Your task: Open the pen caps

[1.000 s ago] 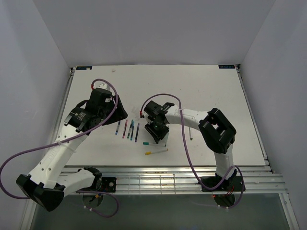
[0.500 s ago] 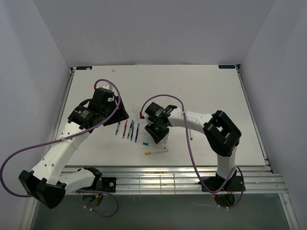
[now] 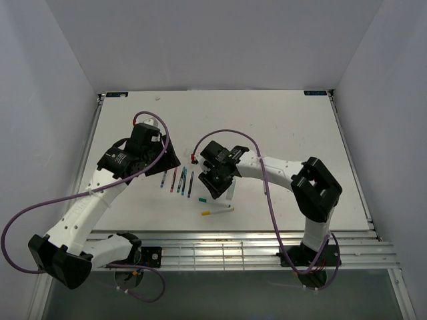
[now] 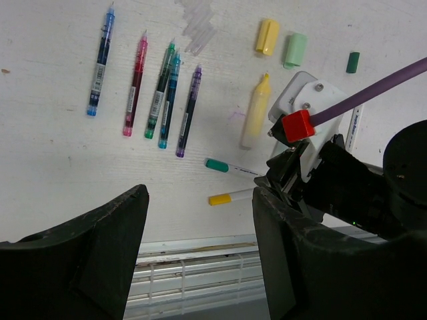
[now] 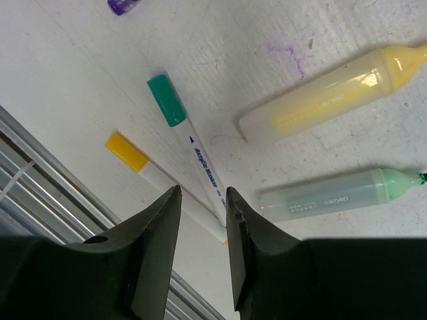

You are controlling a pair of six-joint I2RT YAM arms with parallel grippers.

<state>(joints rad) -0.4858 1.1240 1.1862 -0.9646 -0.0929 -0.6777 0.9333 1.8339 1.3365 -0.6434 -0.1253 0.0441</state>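
White table (image 3: 280,127): left pincer (image 4: 200,195) gapes empty; right pincer (image 5: 202,193) narrowly apart over green-capped pen (image 5: 195,150), seemingly untouched.

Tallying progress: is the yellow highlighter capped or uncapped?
Uncapped: the highlighter shows a bare tip, and a yellow cap lies apart from it on the table.

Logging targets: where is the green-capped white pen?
In the right wrist view, the green-capped white pen lies just ahead of the right hand, between the yellow-capped pen and yellow highlighter.
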